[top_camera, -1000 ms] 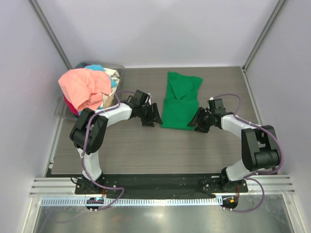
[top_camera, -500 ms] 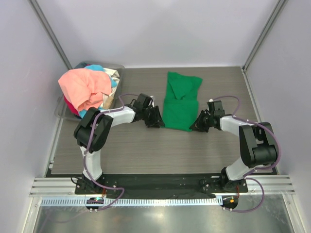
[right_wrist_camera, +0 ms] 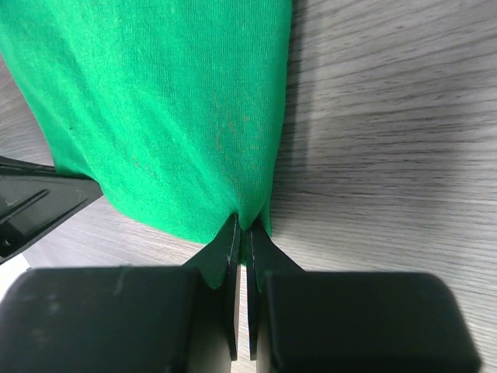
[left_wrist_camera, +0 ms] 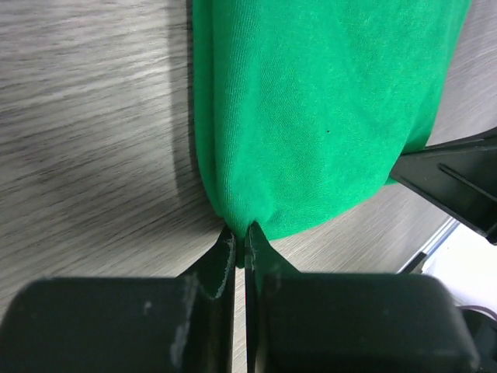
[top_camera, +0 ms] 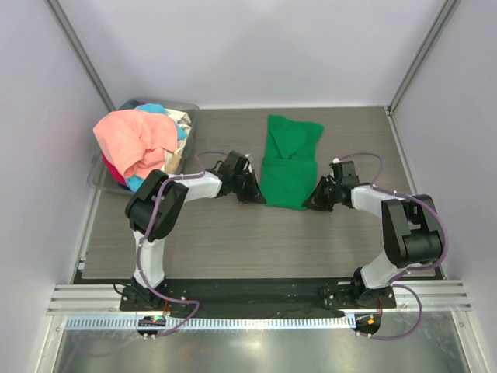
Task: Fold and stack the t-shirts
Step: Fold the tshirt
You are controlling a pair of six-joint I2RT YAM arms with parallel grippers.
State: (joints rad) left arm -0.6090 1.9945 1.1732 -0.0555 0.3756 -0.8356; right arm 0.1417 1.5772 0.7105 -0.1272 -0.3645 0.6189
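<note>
1. Top external view: a green t-shirt (top_camera: pixel 289 159) lies on the desk (top_camera: pixel 233 241), folded into a long narrow shape. It is well apart from the grey bin (top_camera: pixel 186 109), on the side of the bin that faces the right arm.
2. That bin is heaped above its rim. A salmon-pink t-shirt (top_camera: pixel 136 144) is draped over the top, and a light blue t-shirt (top_camera: pixel 155 109) shows at the bin's far side. A bit of cream cloth (top_camera: pixel 178 118) sits on the side towards the green t-shirt, and a red t-shirt (top_camera: pixel 115 172) peeks out low at the near side.
3. The left fingers (top_camera: pixel 255 194) sit low on the desk at the green t-shirt's near corner, the one closer to the bin.
4. In the left wrist view these fingers are closed to a thin slit. Their tips pinch the shirt's rounded near edge, and the cloth puckers where they meet it.
5. The right fingers (top_camera: pixel 313 202) are at the shirt's other near corner, the one farther from the bin.
6. In the right wrist view their tips are likewise pressed together on a small tuck of the green hem, and the rest of the shirt lies flat on the desk.
7. Each wrist view shows the other arm's black fingers at the frame edge, across the shirt's near end.
8. The shirt's end farthest from the arms is rumpled and a little wider than the gripped end.
</note>
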